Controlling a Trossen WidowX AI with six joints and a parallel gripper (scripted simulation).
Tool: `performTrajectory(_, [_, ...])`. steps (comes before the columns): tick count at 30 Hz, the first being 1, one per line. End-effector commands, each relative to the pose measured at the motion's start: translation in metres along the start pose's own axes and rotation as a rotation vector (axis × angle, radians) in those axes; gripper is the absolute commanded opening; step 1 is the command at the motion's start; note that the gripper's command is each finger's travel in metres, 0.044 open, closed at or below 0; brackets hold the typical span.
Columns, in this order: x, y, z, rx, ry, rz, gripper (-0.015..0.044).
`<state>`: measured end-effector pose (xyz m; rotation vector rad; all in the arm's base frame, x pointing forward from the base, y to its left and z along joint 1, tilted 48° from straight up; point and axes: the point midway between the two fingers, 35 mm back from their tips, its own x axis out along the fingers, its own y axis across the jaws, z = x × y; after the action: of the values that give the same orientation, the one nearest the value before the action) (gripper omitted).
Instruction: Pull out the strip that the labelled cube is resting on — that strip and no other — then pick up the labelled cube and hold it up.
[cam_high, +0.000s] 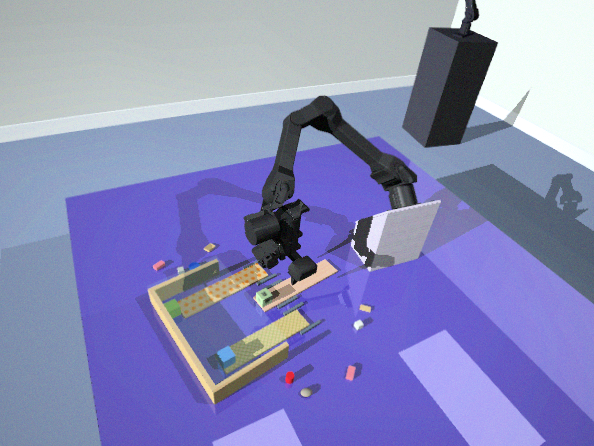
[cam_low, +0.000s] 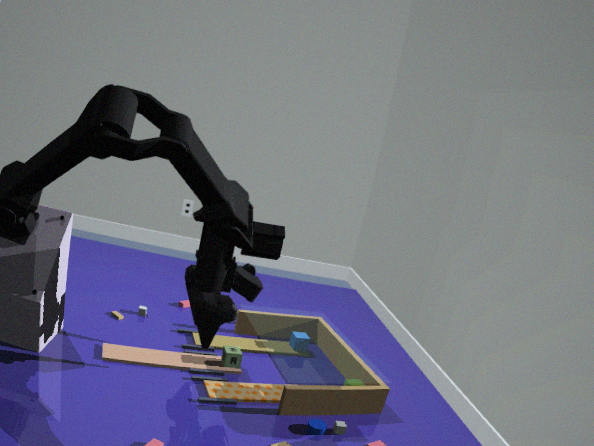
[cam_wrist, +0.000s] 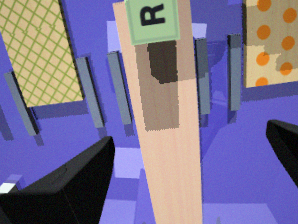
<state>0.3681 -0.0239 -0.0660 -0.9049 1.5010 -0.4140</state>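
Observation:
The light green cube (cam_high: 263, 297) (cam_low: 232, 357) (cam_wrist: 167, 27), labelled R, rests on one end of the plain pinkish wooden strip (cam_high: 326, 269) (cam_low: 140, 355) (cam_wrist: 172, 175). That strip lies outside the walled frame, its cube end between dark guide rails. My gripper (cam_low: 206, 344) (cam_wrist: 189, 135) is open and empty. It hangs above the plain strip, on the side of the cube away from the frame. In the wrist view its fingers stand wide, one on each side of the strip, and the cube shows beyond them. The cube's far side is cut off in that view.
A dotted strip (cam_high: 240, 282) (cam_low: 245, 391) with a green cube (cam_high: 172, 308) and a lattice-patterned strip (cam_high: 280, 332) (cam_wrist: 40, 60) with a blue cube (cam_high: 226, 356) (cam_low: 300, 341) lie inside a low wooden wall (cam_high: 181, 341) (cam_low: 335, 400). Guide rails (cam_wrist: 202, 75) flank the strips. Small loose objects lie around.

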Motion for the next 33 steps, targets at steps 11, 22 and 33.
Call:
performTrajectory(11, [-0.003, 0.009, 0.054, 0.001, 0.000, 0.007, 0.0440])
performTrajectory(22, [0.005, 0.013, 0.066, 0.001, 0.000, 0.007, 0.0256])
performTrajectory(33, [0.023, 0.013, 0.067, 0.001, 0.000, 0.007, 0.0250])
